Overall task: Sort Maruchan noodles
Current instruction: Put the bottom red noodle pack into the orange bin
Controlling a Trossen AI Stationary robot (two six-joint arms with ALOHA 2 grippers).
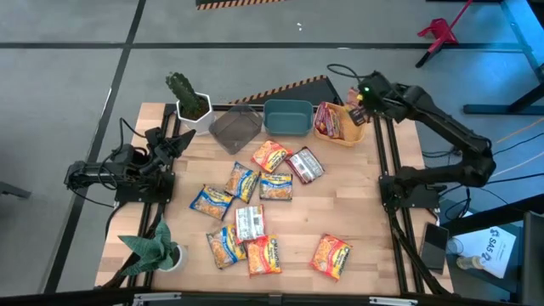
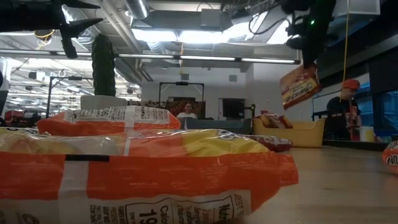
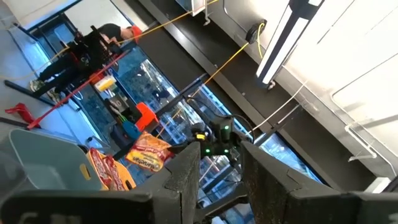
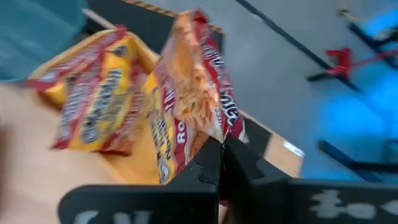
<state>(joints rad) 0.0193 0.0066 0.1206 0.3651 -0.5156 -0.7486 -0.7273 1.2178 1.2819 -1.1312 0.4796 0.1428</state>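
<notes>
**Red packet held over yellow bin; loose packets on table**

Right gripper (image 1: 360, 98) seen at far right corner of table, above the yellow bin (image 1: 350, 136). Jaws clamped on a red-and-orange Maruchan packet (image 4: 196, 81), pinched at one edge; packet hung free of the bin in low view (image 2: 300, 86). Two more red-yellow packets (image 4: 99, 99) noted lying inside the yellow bin, leaning against each other.

Left gripper (image 1: 176, 143) found at far left edge of table, just beside the white pot of the cactus (image 1: 185, 93). Jaws stood apart, nothing between them; fingers (image 3: 186, 177) pointed across toward the right arm.

Teal bin (image 1: 287, 117) sat at far centre, just left of the yellow bin; contents not discernible. Grey bin (image 1: 235, 129) just left of the teal one, turned at an angle.

Remaining Maruchan noodles spread loose over table centre and near side. Orange packet (image 1: 271, 155) and maroon packet (image 1: 305, 165) lay side by side, touching, nearest the bins. Blue-and-yellow packets (image 1: 241, 182) clustered just nearer, some touching. Silver-white packet (image 1: 249, 223) in the middle. One orange packet touched others at near centre; one orange packet (image 1: 331, 256) lay apart at near right.

Second potted plant (image 1: 155, 246) stood at near left corner.
</notes>
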